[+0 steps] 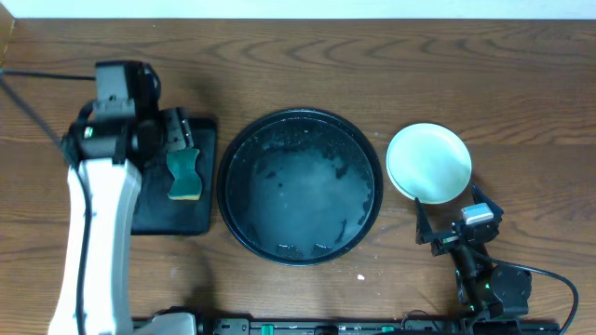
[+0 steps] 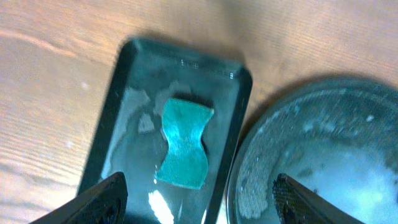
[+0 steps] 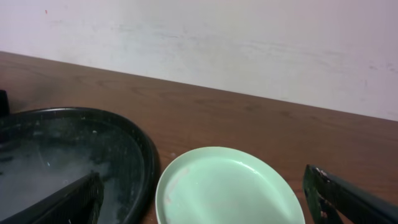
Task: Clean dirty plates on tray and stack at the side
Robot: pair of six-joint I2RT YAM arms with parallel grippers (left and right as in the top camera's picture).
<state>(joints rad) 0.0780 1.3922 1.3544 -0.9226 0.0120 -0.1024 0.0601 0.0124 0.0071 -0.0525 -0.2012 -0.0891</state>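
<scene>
The large round black tray (image 1: 300, 244) sits mid-table, wet with soapy residue, and holds no plates; it also shows in the left wrist view (image 2: 323, 124) and the right wrist view (image 3: 74, 143). A light mint plate (image 1: 428, 163) lies on the table right of it, and also shows in the right wrist view (image 3: 230, 186). I cannot tell whether other plates lie under it. The pale yellow plate is not in view. My right gripper (image 1: 450, 211) is open and empty just in front of the mint plate (image 3: 208, 205). My left gripper (image 1: 173, 136) is open and empty above the small rectangular tray (image 2: 199, 202).
A smaller rectangular black tray (image 1: 200, 219) left of the round tray holds a teal sponge (image 1: 184, 175), also in the left wrist view (image 2: 185, 143). A pale wall stands behind the table. A cable runs along the far left.
</scene>
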